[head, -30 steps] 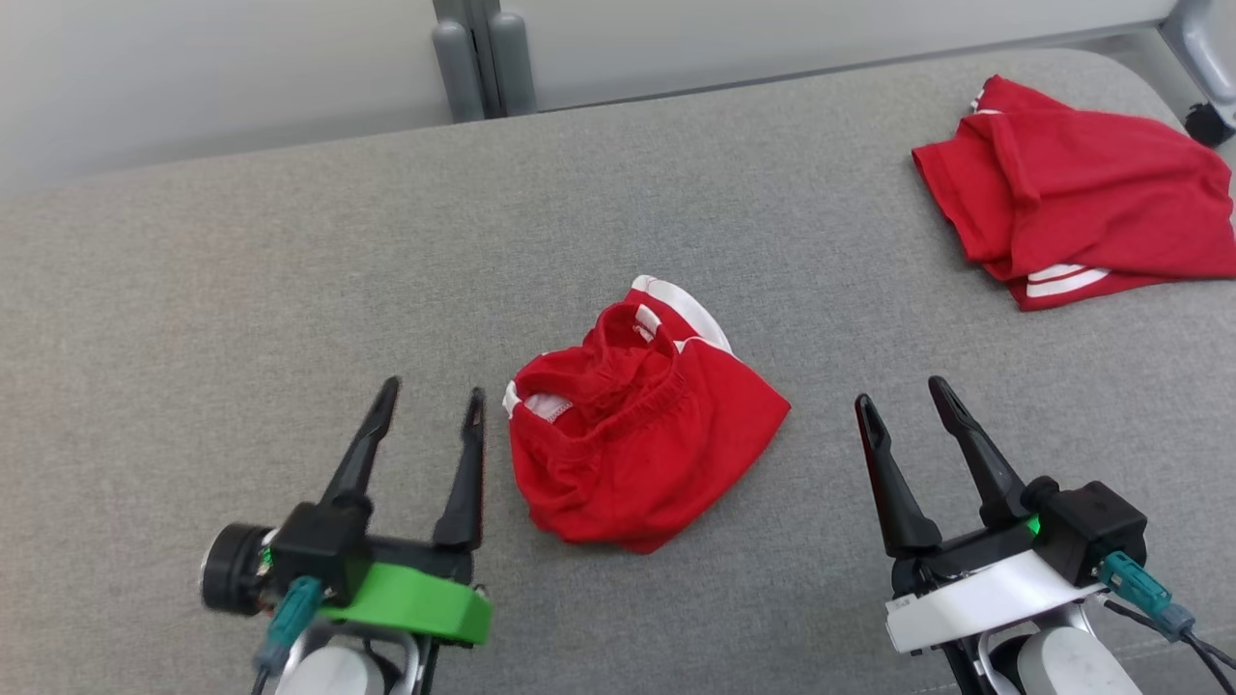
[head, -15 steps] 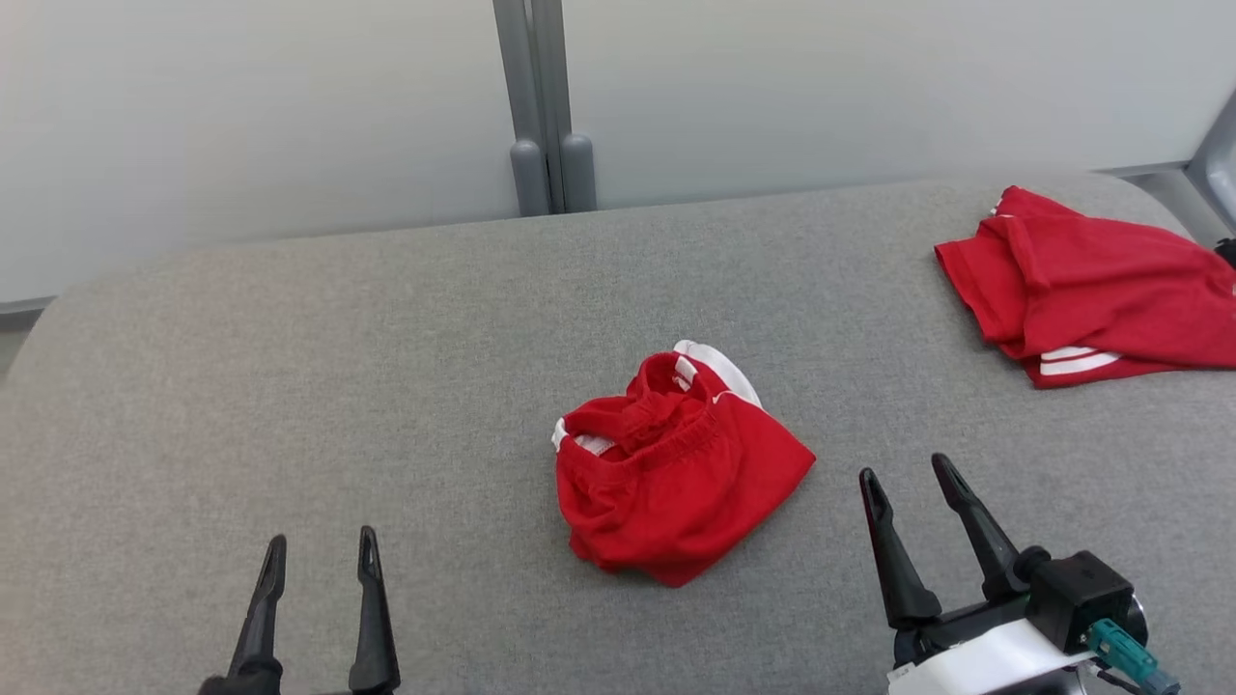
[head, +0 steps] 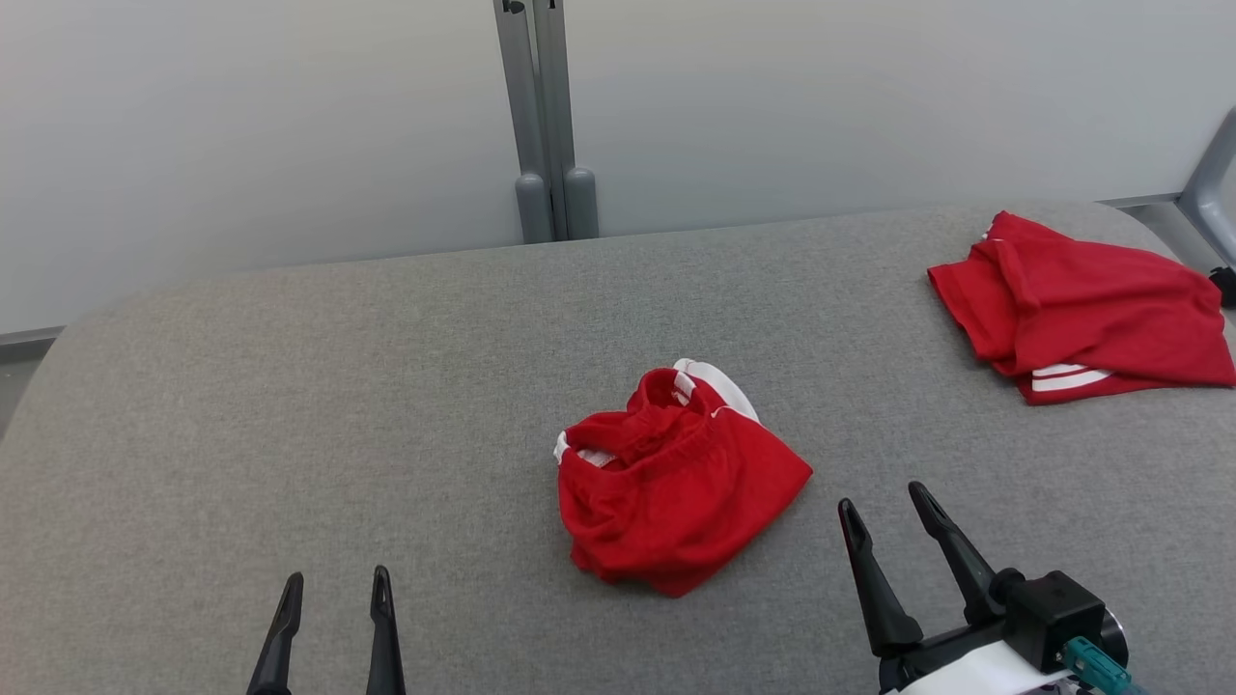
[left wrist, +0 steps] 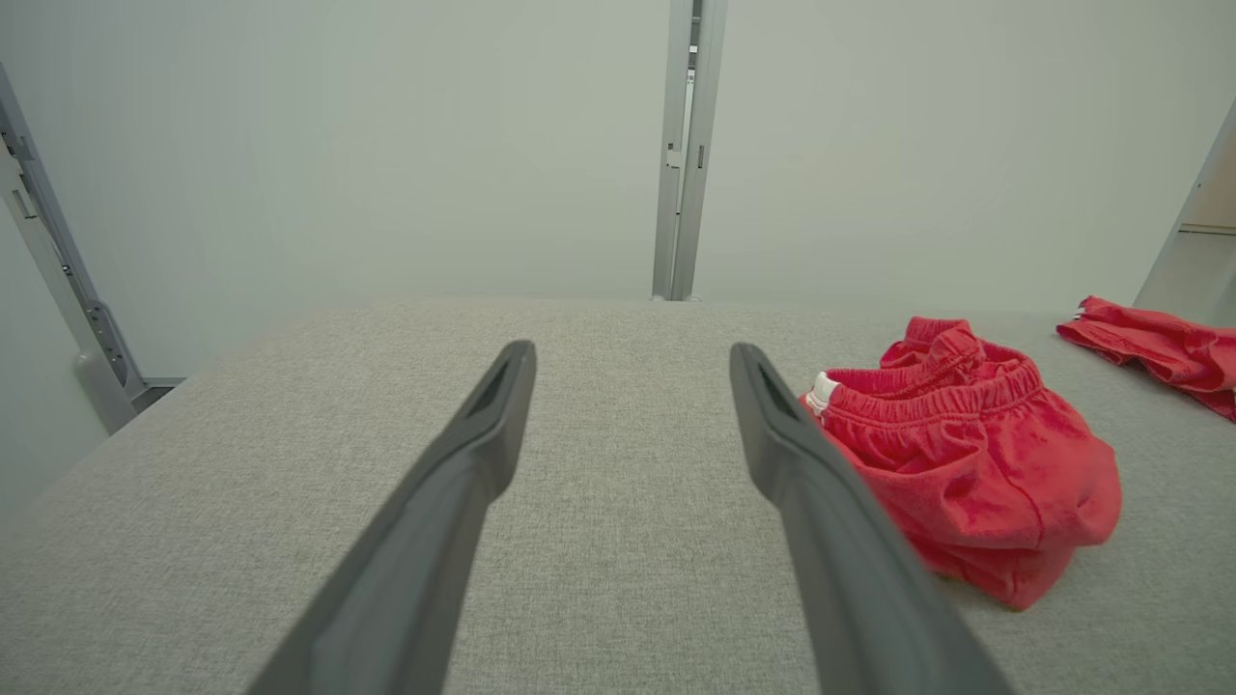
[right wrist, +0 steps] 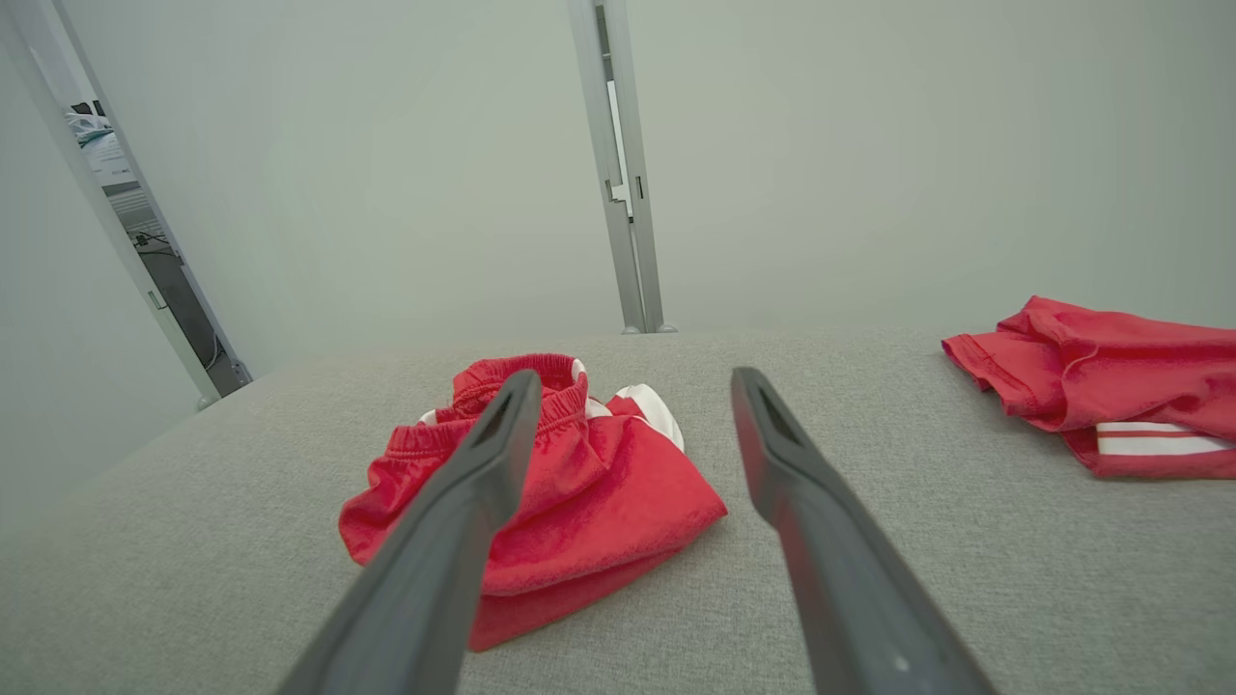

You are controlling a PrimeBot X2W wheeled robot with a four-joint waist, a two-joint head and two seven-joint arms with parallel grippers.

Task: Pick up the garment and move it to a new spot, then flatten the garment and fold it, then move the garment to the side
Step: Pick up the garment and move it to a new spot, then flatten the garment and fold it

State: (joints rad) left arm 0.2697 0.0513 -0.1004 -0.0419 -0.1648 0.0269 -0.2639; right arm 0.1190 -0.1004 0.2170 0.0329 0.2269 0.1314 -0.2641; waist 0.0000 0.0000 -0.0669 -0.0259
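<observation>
Crumpled red shorts with a white trim (head: 676, 483) lie in a heap at the middle of the grey padded table (head: 290, 405); their elastic waistband faces up. They also appear in the left wrist view (left wrist: 975, 473) and the right wrist view (right wrist: 570, 492). My left gripper (head: 335, 587) is open at the lower left, well apart from the shorts. At the lower right my right gripper (head: 881, 502) is open too, just off the heap's right corner. Neither holds anything.
A second red garment with white stripes (head: 1081, 309) lies folded at the table's far right. A grey post (head: 546, 125) rises against the pale wall behind the table. Bare grey surface stretches left of the shorts.
The head camera has tilted up, so the table sits lower in the picture. Both grippers have drawn back toward the bottom edge, the left one most. The shorts lie unchanged.
</observation>
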